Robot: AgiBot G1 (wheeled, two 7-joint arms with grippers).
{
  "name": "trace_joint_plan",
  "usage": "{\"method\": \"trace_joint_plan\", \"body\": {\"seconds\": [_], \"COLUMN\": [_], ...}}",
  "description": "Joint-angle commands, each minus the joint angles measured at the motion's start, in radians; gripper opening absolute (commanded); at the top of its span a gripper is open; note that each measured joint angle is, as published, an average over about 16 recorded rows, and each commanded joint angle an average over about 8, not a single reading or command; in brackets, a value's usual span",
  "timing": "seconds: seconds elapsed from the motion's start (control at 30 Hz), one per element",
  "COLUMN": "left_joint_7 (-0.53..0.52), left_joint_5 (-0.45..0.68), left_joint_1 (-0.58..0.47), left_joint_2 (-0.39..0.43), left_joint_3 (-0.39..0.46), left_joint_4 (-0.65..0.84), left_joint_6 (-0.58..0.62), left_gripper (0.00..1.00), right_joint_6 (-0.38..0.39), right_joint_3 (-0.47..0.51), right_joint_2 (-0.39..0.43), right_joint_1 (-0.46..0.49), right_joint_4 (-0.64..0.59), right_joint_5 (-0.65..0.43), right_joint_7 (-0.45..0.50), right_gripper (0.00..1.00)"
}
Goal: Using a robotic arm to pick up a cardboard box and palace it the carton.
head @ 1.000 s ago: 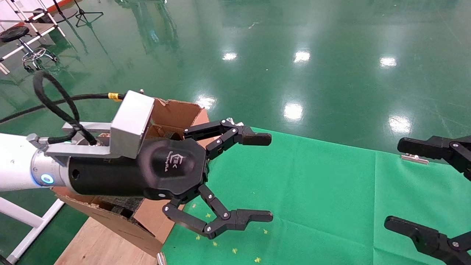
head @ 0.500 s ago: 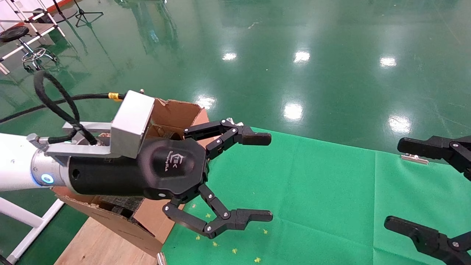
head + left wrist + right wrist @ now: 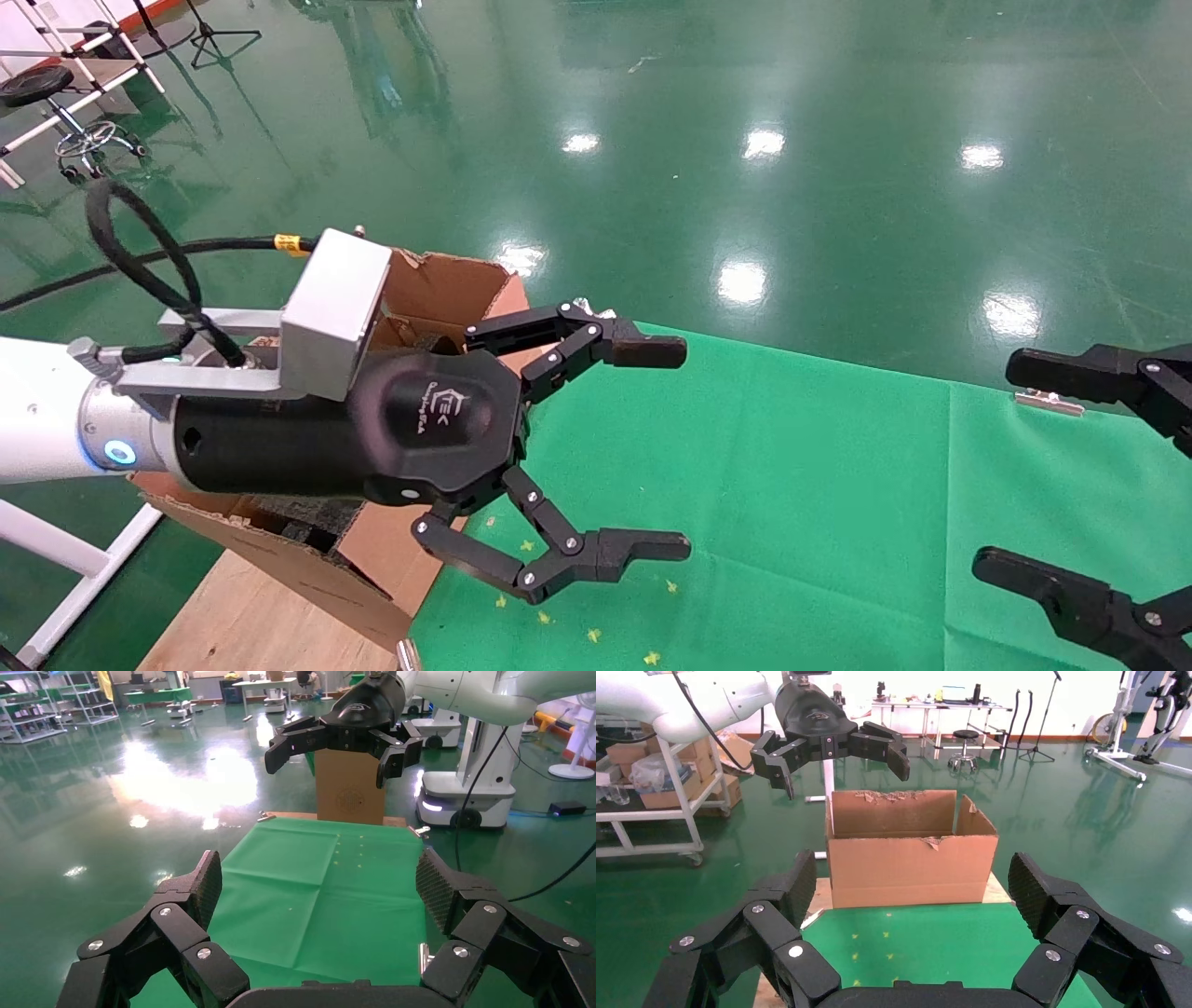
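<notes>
While upright, carton (image 3: 911, 869) opens upward.

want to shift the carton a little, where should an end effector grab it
Probably the top rim of the front wall, coming straight down from above with one finger inside and one outside. The carton is open-topped with thin upright walls, and its body looks too wide to span. The open left end effector is nearest.

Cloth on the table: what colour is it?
Plain green cloth, shown best in the left wrist view.
</notes>
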Motion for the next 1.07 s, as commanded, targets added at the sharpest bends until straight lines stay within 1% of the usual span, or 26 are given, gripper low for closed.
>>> {"method": "trace_joint_plan", "body": {"seconds": [0.03,1.07], "left_joint_7": [0.000,0.000], "left_joint_5": [0.000,0.000], "left_joint_1": [0.000,0.000], "left_joint_2": [0.000,0.000], "left_joint_3": [0.000,0.000], "left_joint_4": [0.000,0.000], "left_joint_6": [0.000,0.000], "left_gripper": [1.00,1.00], "right_joint_6": [0.000,0.000], "right_joint_3": [0.000,0.000], "right_joint_2": [0.000,0.000], "right_joint_1": [0.000,0.000], "right_joint_4": [0.000,0.000], "right_joint_5": [0.000,0.000], "right_joint_7": [0.000,0.000], "right_gripper": [1.00,1.00]}}
